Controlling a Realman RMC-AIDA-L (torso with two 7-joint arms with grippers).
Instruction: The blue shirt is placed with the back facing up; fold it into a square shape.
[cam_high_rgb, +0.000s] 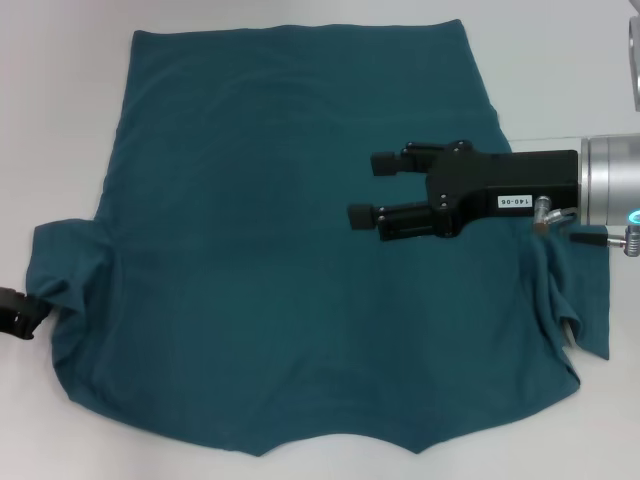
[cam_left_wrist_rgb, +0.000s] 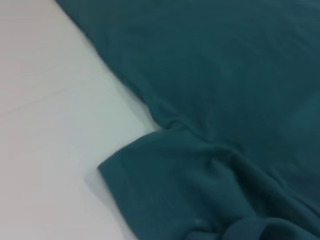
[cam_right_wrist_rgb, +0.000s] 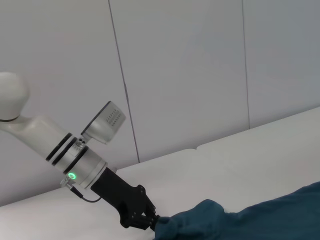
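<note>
The blue shirt (cam_high_rgb: 290, 240) lies spread on the white table (cam_high_rgb: 60, 120), plain back up, its straight hem on the far side and its neck edge toward you; use it as the landmark for all that follows. No fold is made yet, so you are at the first step: bringing a sleeve in over the body.

The left pincer (cam_high_rgb: 15, 312) sits at the tip of the shirt's left sleeve (cam_high_rgb: 60, 275), almost out of the head view. In the right wrist view the left pincer's fingers (cam_right_wrist_rgb: 145, 220) are still closing on the bunched sleeve cloth, which rises off the table where they meet it. That closing grip explains the gathered, rumpled look of this sleeve: the cloth is about to be gripped at its outer end so that it can be carried inward as 1 flap.

The right pincer (cam_high_rgb: 375, 190) hangs above the right half of the shirt's body, its 2 fingers spread apart and pointing toward the shirt's middle, holding nothing. The right sleeve (cam_high_rgb: 575, 300) lies crumpled under that arm's wrist, at the shirt's right edge.

Judged from this, the right pincer is free to take its own sleeve. Because the cloth is soft and already wrinkled, expect the edges to sag when lifted.
</note>
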